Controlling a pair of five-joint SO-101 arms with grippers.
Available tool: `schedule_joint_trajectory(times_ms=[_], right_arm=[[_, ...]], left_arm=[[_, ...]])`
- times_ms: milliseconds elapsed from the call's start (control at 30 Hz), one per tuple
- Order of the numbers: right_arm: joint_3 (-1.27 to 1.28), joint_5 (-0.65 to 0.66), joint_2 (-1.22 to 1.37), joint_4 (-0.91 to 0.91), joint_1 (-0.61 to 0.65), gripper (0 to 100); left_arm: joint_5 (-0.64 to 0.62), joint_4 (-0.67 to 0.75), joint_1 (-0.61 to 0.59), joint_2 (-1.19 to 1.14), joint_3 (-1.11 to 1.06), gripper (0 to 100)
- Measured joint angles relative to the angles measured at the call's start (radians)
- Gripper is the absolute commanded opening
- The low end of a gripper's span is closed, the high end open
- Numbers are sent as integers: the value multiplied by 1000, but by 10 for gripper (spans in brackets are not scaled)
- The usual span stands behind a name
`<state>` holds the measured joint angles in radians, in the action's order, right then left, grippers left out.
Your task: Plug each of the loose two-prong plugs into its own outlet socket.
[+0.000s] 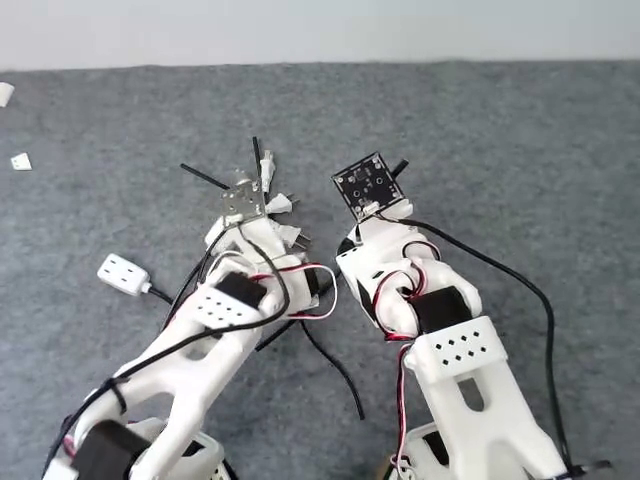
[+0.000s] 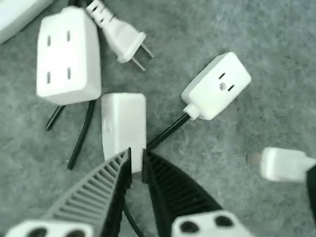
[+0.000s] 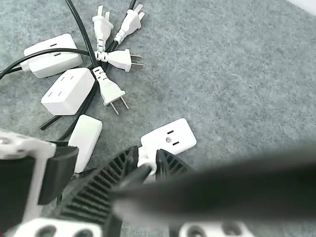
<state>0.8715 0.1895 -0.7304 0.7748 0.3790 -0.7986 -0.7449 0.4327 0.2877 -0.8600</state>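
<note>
Right hand (image 3: 148, 160) pinching plug above carpet. Nearest plug (image 3: 111, 91) lying near socket, prongs pointing roughly toward it. Left hand (image 2: 137, 158) hanging nearly closed, empty, over white block (image 2: 123, 123).

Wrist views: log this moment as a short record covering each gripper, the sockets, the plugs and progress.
left gripper: nearly closed, empty, over the end of a white socket block lying on its side
right gripper: closed on a plug held above the carpet
double socket: on the carpet, slots empty
loose plugs: four lying near the double socket, prongs bare
progress: no plug visibly inserted yet
</note>
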Motion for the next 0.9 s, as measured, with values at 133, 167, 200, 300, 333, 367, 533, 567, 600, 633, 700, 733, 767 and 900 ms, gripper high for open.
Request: schedule_joint_trajectory(times_ms=[133, 167, 200, 300, 333, 367, 533, 567, 600, 633, 700, 733, 767, 900], right_arm=[[0, 0, 0, 0, -8, 9], [0, 0, 0, 0, -6, 9], [0, 2, 0, 0, -8, 9], [0, 2, 0, 0, -25, 9], [0, 2, 0, 0, -34, 9], [0, 2, 0, 0, -40, 9], [0, 2, 0, 0, -48, 9], [0, 2, 0, 0, -48, 9], [0, 2, 0, 0, -48, 9], [0, 2, 0, 0, -48, 9], [0, 2, 0, 0, -48, 9], [0, 2, 0, 0, -48, 9], [0, 2, 0, 0, -48, 9], [0, 2, 0, 0, -46, 9]], left_arm=[[46, 0, 8, -57, 44, 12], [49, 0, 15, -78, 57, 12], [57, 0, 20, -103, 66, 12], [54, 0, 26, -181, 110, 12], [57, 2, 28, -201, 129, 12], [64, 2, 31, -221, 146, 12], [124, 2, 31, -252, 186, 12], [129, 2, 29, -253, 186, 12], [132, 2, 29, -253, 186, 12], [140, 2, 29, -253, 186, 12], [140, 2, 29, -259, 186, 12], [141, 3, 29, -261, 187, 12], [143, 3, 29, -264, 187, 12], [147, 8, 26, -258, 164, 12]])
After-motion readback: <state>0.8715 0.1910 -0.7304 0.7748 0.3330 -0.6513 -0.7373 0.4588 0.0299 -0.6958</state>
